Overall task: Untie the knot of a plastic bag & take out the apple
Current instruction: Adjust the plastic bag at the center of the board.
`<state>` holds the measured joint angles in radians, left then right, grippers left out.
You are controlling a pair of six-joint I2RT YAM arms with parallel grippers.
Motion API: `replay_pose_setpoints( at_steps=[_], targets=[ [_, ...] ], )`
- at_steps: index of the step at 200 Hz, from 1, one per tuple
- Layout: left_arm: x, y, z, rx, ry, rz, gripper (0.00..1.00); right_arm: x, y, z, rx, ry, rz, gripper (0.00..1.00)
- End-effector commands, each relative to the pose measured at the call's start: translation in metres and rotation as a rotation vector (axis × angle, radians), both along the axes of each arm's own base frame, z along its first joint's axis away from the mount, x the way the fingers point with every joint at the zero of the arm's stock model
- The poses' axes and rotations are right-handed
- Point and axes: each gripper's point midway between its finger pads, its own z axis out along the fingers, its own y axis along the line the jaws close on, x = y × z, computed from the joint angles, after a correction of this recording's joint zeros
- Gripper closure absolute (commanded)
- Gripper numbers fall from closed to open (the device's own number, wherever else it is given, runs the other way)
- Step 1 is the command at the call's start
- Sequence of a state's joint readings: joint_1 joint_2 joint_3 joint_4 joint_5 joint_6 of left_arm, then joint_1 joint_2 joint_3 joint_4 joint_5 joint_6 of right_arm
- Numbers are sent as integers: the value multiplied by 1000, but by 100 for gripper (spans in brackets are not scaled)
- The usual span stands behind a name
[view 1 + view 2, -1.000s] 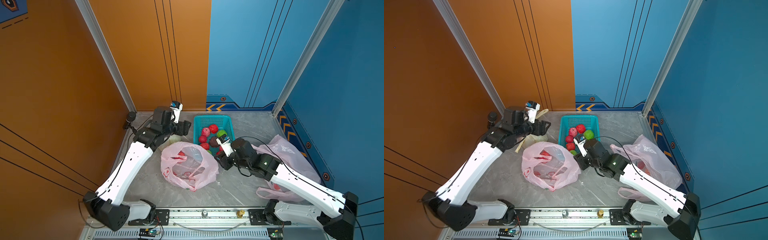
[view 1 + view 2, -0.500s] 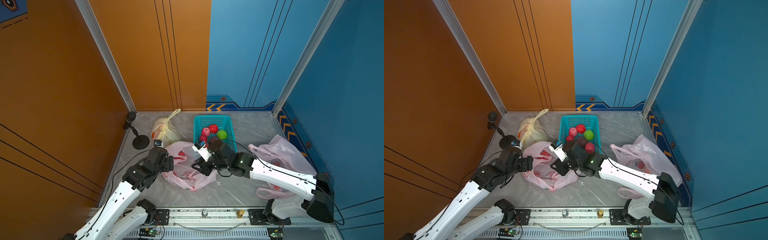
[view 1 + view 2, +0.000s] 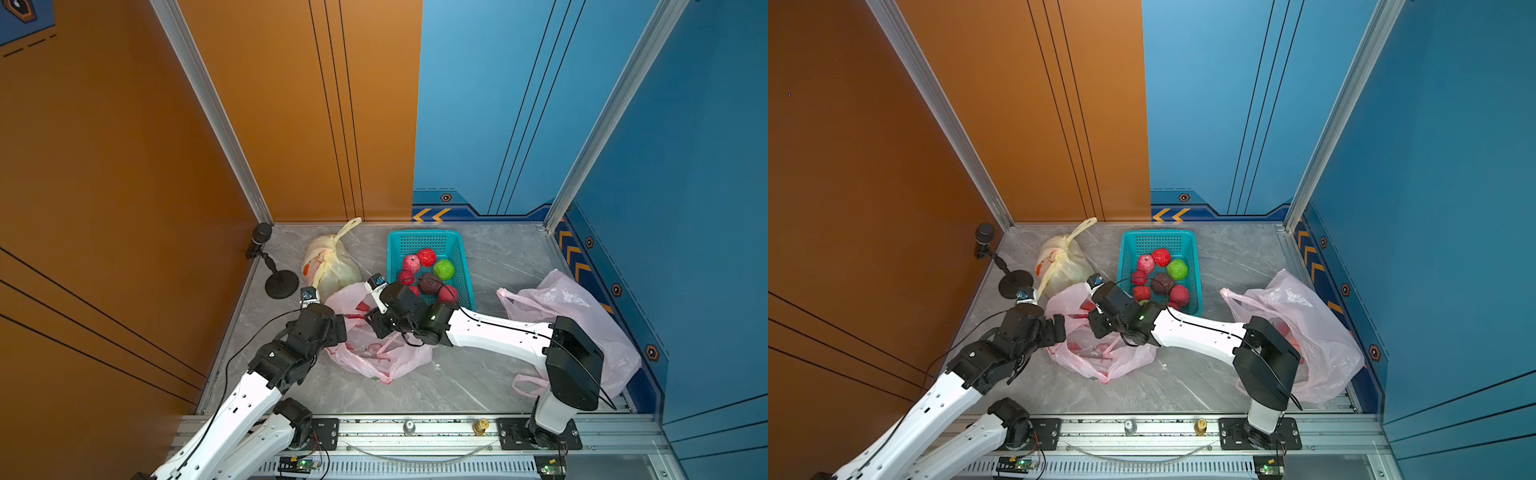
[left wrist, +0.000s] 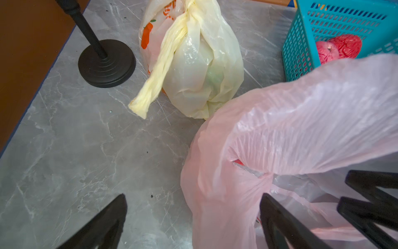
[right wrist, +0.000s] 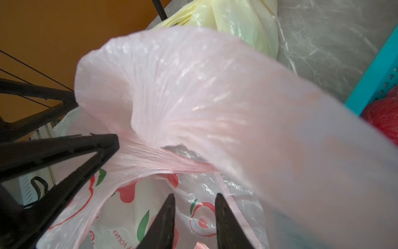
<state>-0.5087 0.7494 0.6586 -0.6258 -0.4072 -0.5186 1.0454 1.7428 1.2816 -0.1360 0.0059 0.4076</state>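
The translucent pink plastic bag with red fruit print (image 3: pixel 374 357) lies crumpled near the middle of the grey marble-patterned table (image 3: pixel 478 374), its mouth gaping upward. Red shows through the film, but I cannot tell apple from print.

The left gripper (image 4: pixel 193 196) sits at the bag's 9 o'clock edge with its jaws spread wide and gripping nothing. In the right wrist view one of its black fingers (image 5: pixel 86 146) touches the bunched pink handle.

The right gripper (image 5: pixel 195 195) reaches in from the bag's 1 o'clock side (it is low over the open mouth). Its jaws are narrowed to a slim gap, and no film is visibly pinched between them.

At the bag's 11 o'clock stands a knotted pale-yellow plastic bag (image 3: pixel 332 266), just beside it. At 1 o'clock is a teal plastic mesh basket (image 3: pixel 424 237) holding red and green fruit. A second pink plastic bag (image 3: pixel 582 316) lies well apart at 3 o'clock.
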Motion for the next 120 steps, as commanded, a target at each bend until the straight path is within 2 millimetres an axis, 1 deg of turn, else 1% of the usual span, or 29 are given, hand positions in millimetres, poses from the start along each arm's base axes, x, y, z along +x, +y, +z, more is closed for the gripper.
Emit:
replay_pose_setpoints(
  at_steps=[1,11,16,22,40,54,66,77,83,101,120],
  targets=[
    [11,-14,2,-47,-58,-67,5,7,3,14,33,-37,-35,67],
    [14,-23,3,-88,-81,-110,12,6,0,11,23,-39,-38,67],
    [15,-27,3,-113,-91,-130,22,6,-2,9,18,-37,-39,67],
    [15,-31,4,-139,-99,-150,31,6,-4,7,12,-36,-42,67],
    [13,-42,8,-179,-109,-213,49,4,-12,-1,-1,-24,-46,67],
    [10,-52,15,-199,-113,-276,64,3,-19,-2,-2,-20,-49,67],
    [7,-62,23,-218,-120,-337,74,3,-27,-5,-9,-19,-61,66],
    [4,-71,30,-231,-127,-392,80,2,-34,-6,-8,-20,-70,66],
    [1,-78,35,-240,-131,-426,81,2,-38,-7,-9,-21,-74,66],
    [-9,-99,47,-251,-149,-548,81,1,-50,-8,-6,-21,-87,66],
    [-26,-123,53,-256,-168,-685,81,1,-63,-12,-5,-9,-106,66]
  ],
)
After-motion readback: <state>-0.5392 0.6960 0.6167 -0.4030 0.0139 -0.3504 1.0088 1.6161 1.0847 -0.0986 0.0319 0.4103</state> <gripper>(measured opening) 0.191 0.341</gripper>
